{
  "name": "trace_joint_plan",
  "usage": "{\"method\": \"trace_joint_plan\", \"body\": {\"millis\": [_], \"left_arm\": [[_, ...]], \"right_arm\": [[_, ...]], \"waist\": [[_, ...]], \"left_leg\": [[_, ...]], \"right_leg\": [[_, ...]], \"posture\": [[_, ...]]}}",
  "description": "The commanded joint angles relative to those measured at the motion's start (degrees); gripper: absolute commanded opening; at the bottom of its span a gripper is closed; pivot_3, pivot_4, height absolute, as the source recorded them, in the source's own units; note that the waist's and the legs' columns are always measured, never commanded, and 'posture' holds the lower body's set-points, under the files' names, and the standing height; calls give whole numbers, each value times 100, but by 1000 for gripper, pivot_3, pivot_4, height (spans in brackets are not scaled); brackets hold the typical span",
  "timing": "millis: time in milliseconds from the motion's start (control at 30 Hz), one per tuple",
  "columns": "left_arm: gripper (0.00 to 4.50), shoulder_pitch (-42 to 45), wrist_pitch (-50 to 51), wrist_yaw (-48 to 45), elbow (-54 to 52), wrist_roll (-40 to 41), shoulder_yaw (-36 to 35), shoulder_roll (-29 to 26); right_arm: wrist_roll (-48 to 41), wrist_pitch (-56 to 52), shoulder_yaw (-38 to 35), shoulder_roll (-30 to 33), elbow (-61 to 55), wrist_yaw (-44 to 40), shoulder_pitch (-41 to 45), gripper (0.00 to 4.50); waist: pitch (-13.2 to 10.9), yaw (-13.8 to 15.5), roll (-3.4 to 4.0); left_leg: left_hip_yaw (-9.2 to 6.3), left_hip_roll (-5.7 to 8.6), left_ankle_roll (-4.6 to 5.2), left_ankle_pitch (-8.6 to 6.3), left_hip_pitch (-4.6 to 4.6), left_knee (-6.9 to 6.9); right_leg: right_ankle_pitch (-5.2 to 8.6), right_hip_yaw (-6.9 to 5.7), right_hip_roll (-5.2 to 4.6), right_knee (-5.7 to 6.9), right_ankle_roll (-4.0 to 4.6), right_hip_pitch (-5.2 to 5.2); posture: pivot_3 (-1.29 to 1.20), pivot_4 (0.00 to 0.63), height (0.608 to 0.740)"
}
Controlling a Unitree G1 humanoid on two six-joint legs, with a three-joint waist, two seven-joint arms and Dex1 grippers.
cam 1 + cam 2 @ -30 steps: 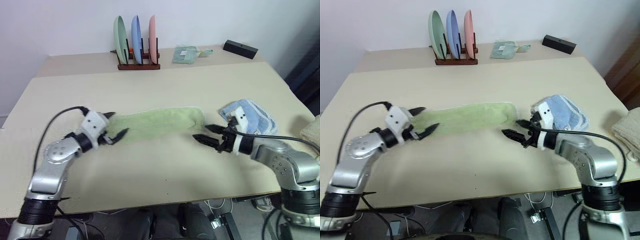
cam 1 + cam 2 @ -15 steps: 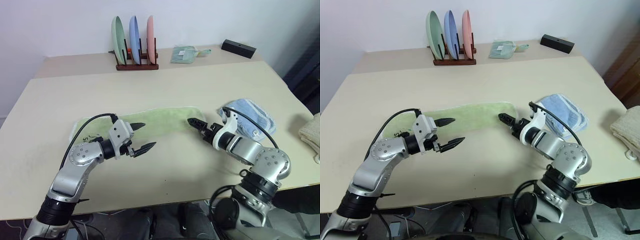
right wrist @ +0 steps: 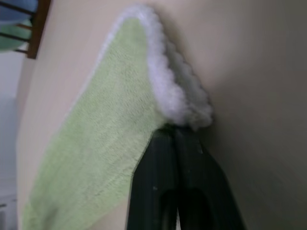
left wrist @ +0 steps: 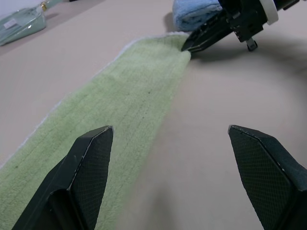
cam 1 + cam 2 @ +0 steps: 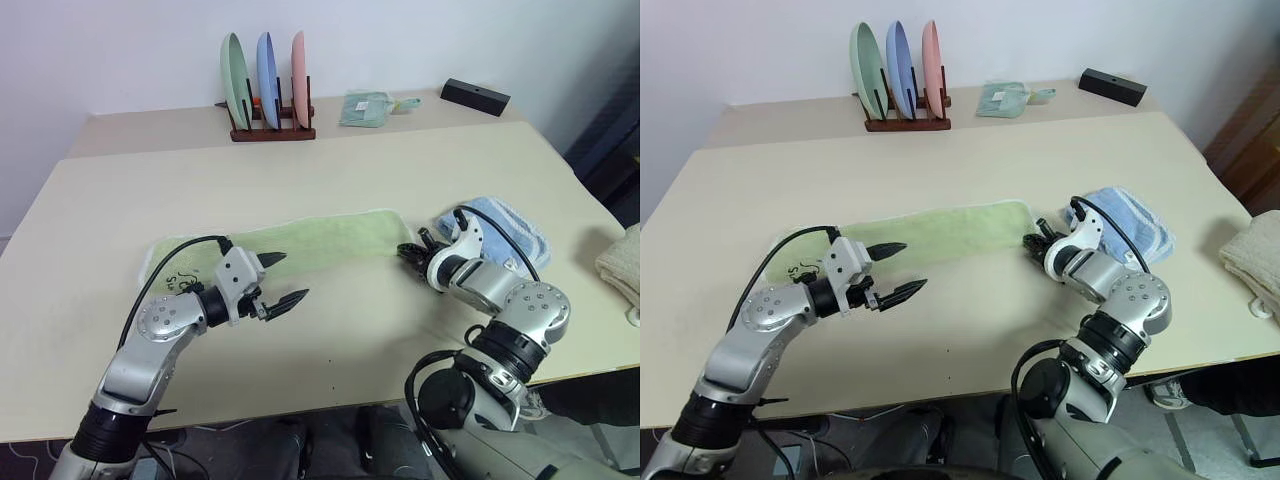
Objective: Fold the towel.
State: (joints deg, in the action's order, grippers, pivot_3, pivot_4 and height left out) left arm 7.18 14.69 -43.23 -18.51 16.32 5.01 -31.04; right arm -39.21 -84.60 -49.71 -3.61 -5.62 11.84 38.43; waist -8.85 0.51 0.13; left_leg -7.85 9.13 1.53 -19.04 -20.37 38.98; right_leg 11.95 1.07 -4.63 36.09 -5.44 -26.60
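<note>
A soft, light, floppy green towel (image 5: 300, 243) lies flat mid-frame on the worktop (image 5: 330, 170), right gripper (image 5: 410, 252) clenched on its right-end edging, left gripper (image 5: 283, 279) released nearby.

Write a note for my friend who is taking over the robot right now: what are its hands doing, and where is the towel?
Right gripper: shut on the white-edged corner of the green towel at its end beside the light blue towel.
Left gripper: open, hovering over the towel's near edge towards its other end, holding nothing.
The towel lies flat in a long strip across the table, dark mark near the left end.
Done: one corner pinched. Nothing folded yet.
Left: grab the left end, then fold the towel.
</note>
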Motion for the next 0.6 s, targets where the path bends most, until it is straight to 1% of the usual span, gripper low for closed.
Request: {"method": "trace_joint_plan", "body": {"millis": [33,67,100,133,167,200,233,267,300,333,500,600], "left_arm": [[3946,-23,-77,33,-234,12,-141,-35],[3946,-23,-68,32,-238,15,-142,-37],[3946,-19,-64,30,-240,16,-137,-36],[3946,-20,-63,27,-243,18,-136,-37],[3946,-10,-57,26,-243,16,-128,-35],[3946,3,-49,23,-239,17,-120,-32],[3946,12,-44,21,-236,18,-115,-31],[3946,29,-41,18,-226,13,-105,-29],[3946,59,-38,17,-203,9,-96,-24],[3946,92,-29,14,-182,7,-86,-17],[3946,158,0,4,-164,14,-58,-3],[3946,209,23,21,-143,0,-18,29]], "right_arm": [[-480,-234,-11,90,-500,-352,-29,575],[-520,-353,23,119,-637,-398,-67,783],[-529,-473,52,146,-761,-419,-118,1260],[-519,-555,75,160,-849,-428,-156,1851],[-490,-634,74,165,-919,-429,-189,2195],[-449,-698,65,158,-969,-423,-224,2772],[-412,-743,56,150,-1005,-425,-243,3149],[-388,-773,33,129,-1029,-405,-278,3712],[-373,-786,8,98,-1046,-400,-307,4158],[-336,-789,-53,34,-1033,-374,-304,4469],[-166,-659,-199,-172,-876,-283,-227,4469],[18,59,-3,-232,-175,-233,-45,4469]], "waist": [[-1,-3,1],[-1,-10,1],[0,-12,2],[0,-11,2],[0,-5,2],[0,-2,2],[0,-1,2],[0,-1,2],[0,-1,2],[0,-1,2],[1,-8,2],[1,-33,2]], "left_leg": [[0,0,0,0,-1,0],[0,0,0,0,-2,0],[0,0,0,0,-2,0],[0,-1,0,0,-1,-1],[0,-1,0,0,-1,-2],[0,0,0,0,-1,-2],[0,0,0,0,-1,-2],[0,0,1,0,-1,-2],[0,0,1,0,-1,-2],[0,0,1,0,-1,-2],[0,0,1,0,2,-2],[0,-1,0,0,4,-2]], "right_leg": [[0,0,0,0,0,-1],[0,0,0,-1,0,-1],[0,0,0,0,0,-2],[0,0,1,0,0,-2],[0,0,1,0,0,-2],[0,0,1,-1,0,-2],[0,0,1,-1,0,-1],[0,0,1,-2,0,-1],[0,0,0,-2,0,-1],[0,0,0,-1,0,-1],[0,0,1,-2,0,1],[0,0,2,-1,0,1]], "posture": [[0,150,740],[0,150,740],[0,150,740],[0,150,740],[0,150,740],[0,150,740],[0,150,740],[0,150,740],[0,150,740],[0,150,740],[0,150,740],[0,150,740]]}}
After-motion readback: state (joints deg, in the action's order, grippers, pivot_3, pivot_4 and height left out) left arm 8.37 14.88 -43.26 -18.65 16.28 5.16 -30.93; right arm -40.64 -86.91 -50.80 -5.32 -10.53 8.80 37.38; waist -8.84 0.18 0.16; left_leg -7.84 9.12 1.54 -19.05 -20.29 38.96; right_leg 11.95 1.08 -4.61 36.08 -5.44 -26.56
